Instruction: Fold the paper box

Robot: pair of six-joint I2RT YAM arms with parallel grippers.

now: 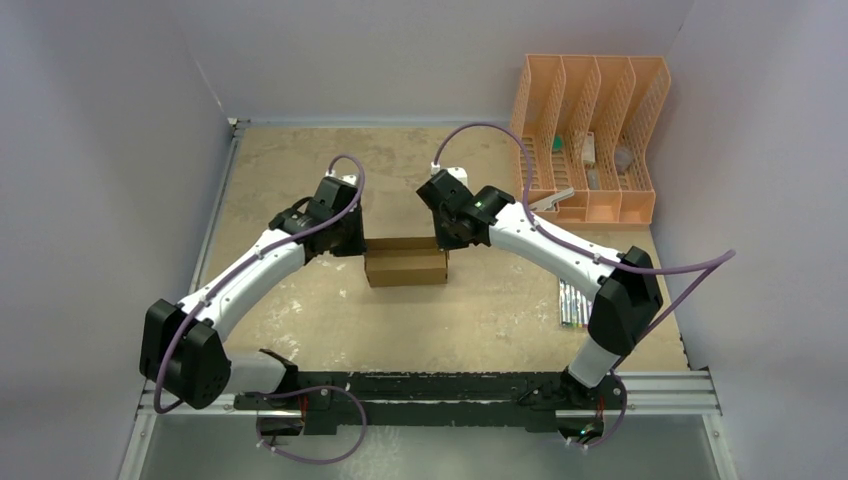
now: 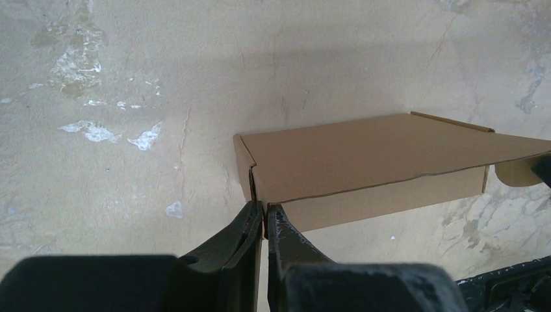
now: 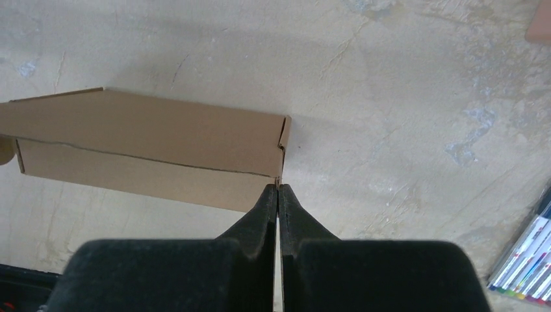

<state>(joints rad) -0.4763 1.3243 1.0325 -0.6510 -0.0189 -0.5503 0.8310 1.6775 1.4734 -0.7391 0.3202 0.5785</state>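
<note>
Left tool [image 2: 264,212] and right tool [image 3: 278,192], both closed.

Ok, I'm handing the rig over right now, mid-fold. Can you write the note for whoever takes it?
Left gripper: shut, tips at a left-end corner of the plain brown cardboard box; pinching a flap or just touching, unclear.
Right gripper: shut, at a right-end corner, same doubt.
Box: mid-table, apart from the orange plastic file rack and the pack of coloured markers.
Done: carton formed, lid still up.
Left: front seam shows and a rounded tab sticks out at the right end; probably tuck, then release.
</note>
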